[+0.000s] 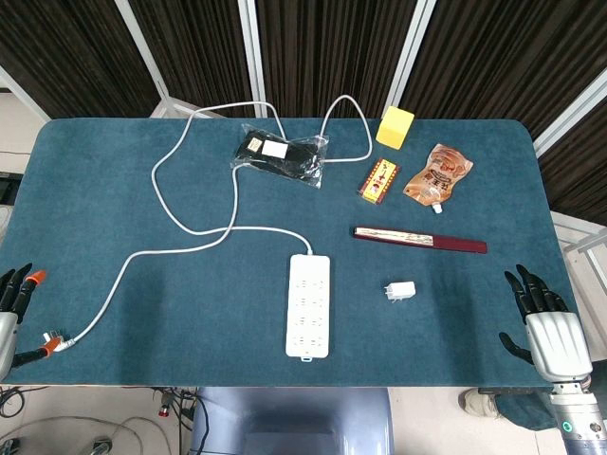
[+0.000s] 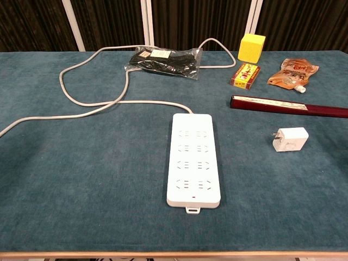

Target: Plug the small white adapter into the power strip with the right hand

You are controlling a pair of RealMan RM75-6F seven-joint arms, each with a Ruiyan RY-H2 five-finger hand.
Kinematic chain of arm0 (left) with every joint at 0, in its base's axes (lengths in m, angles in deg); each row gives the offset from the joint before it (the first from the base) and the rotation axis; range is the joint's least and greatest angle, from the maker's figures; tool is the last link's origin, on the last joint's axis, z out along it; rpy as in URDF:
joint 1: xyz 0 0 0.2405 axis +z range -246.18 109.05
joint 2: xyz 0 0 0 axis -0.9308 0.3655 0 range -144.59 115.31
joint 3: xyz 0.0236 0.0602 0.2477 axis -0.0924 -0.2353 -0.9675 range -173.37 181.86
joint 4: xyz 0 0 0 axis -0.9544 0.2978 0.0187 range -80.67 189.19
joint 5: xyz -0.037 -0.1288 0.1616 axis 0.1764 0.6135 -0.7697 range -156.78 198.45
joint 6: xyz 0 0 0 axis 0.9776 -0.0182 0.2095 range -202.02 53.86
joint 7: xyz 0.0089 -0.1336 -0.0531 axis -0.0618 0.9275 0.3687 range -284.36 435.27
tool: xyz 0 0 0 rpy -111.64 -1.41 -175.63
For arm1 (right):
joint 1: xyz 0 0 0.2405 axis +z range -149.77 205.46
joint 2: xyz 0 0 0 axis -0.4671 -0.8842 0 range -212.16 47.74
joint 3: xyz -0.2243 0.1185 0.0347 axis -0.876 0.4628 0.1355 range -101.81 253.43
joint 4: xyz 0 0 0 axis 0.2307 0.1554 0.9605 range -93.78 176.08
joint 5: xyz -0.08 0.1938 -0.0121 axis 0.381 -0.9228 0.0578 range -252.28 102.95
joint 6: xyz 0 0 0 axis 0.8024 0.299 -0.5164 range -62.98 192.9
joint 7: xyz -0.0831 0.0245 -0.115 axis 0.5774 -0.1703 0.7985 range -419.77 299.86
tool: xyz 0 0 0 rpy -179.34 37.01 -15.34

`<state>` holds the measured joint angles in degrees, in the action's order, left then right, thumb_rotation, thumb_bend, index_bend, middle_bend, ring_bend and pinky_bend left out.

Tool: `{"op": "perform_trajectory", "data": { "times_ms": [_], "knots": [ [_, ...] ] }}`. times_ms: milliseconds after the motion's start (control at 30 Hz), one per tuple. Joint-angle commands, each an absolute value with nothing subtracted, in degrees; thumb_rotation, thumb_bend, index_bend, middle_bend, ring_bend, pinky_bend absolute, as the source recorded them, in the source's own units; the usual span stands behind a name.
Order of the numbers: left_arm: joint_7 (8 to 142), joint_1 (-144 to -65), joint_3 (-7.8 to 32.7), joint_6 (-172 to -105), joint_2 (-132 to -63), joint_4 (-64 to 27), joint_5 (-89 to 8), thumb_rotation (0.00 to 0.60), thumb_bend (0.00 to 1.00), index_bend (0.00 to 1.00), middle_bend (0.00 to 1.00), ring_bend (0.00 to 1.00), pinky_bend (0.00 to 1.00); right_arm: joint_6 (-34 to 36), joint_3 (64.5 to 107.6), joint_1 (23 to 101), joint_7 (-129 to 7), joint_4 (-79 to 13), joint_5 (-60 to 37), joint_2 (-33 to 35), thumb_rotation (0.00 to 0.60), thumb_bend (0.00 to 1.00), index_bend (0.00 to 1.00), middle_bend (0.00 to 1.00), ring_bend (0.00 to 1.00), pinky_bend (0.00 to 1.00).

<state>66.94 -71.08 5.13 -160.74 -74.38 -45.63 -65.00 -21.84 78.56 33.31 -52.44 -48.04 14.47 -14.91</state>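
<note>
The right hand (image 1: 545,322) is waiting empty with fingers spread, so it should be reaching left to the small white adapter (image 1: 399,290) lying between it and the power strip (image 1: 309,304), pinching its sides.

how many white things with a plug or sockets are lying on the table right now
2. The power strip lies near the front middle of the table, its cord looping to the far edge. The small white adapter lies to its right, apart from it. Nothing seems hidden.

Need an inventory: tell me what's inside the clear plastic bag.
The clear plastic bag holds a black bundled item with a white label on top. What the black item is, and anything beneath it, cannot be made out.
</note>
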Motion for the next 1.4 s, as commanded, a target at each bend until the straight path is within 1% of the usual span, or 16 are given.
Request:
{"op": "perform_trajectory", "data": {
  "times_ms": [33, 433, 633, 900, 1000, 1167, 1233, 1367, 1400],
  "knots": [
    [66.96, -71.04, 5.1, -160.74, -74.33, -45.68, -65.0, 0.6, 0.09, 0.11, 0.0, 0.0, 0.0, -22.2, 78.73, 33.19, -52.62, -48.1, 14.53, -14.86, 0.6, 0.27, 0.05, 0.0, 0.12, 0.28],
    [67.31, -70.66, 5.16, -161.7, -74.35, -45.78, -65.62, 0.6, 0.09, 0.11, 0.0, 0.0, 0.0, -21.99, 78.78, 32.99, -53.98, -48.92, 14.19, -14.95, 0.6, 0.27, 0.05, 0.0, 0.14, 0.28],
    [67.89, -70.48, 5.31, -162.66, -74.6, -45.36, -66.47, 0.6, 0.09, 0.11, 0.0, 0.0, 0.0, -20.98, 78.64, 33.01, -54.26, -49.56, 13.46, -15.4, 0.6, 0.27, 0.05, 0.03, 0.17, 0.28],
    [67.81, -70.77, 5.38, -161.85, -74.72, -45.3, -66.07, 0.6, 0.09, 0.11, 0.0, 0.0, 0.0, -15.72, 77.86, 33.8, -50.0, -53.77, 9.79, -16.53, 0.6, 0.27, 0.1, 0.06, 0.19, 0.28],
    [67.75, -70.76, 5.44, -161.9, -74.73, -45.38, -66.03, 0.6, 0.09, 0.11, 0.0, 0.0, 0.0, -10.78, 78.65, 36.35, -49.37, -56.25, 7.76, -18.78, 0.6, 0.27, 0.11, 0.08, 0.19, 0.28],
    [67.69, -70.46, 5.46, -162.62, -74.69, -45.58, -66.34, 0.6, 0.09, 0.11, 0.0, 0.0, 0.0, 2.67, 81.21, 43.52, -49.15, -61.44, 1.0, -24.77, 0.6, 0.27, 0.15, 0.13, 0.21, 0.28],
    [67.41, -70.41, 5.45, -162.76, -74.88, -45.57, -66.45, 0.6, 0.09, 0.11, 0.0, 0.0, 0.0, 8.91, 82.23, 47.02, -47.98, -63.56, -2.89, -27.2, 0.6, 0.27, 0.16, 0.14, 0.21, 0.28],
    [66.83, -70.62, 5.26, -162.19, -75.2, -45.61, -66.58, 0.6, 0.09, 0.11, 0.0, 0.0, 0.0, 19.71, 83.49, 53.66, -46.04, -65.73, -10.48, -29.67, 0.6, 0.27, 0.16, 0.14, 0.21, 0.28],
    [66.73, -70.65, 5.25, -162.11, -75.24, -45.63, -66.54, 0.6, 0.09, 0.11, 0.0, 0.0, 0.0, 21.33, 83.61, 54.81, -45.62, -65.77, -11.96, -29.87, 0.6, 0.27, 0.16, 0.14, 0.21, 0.28]
  ]
}}
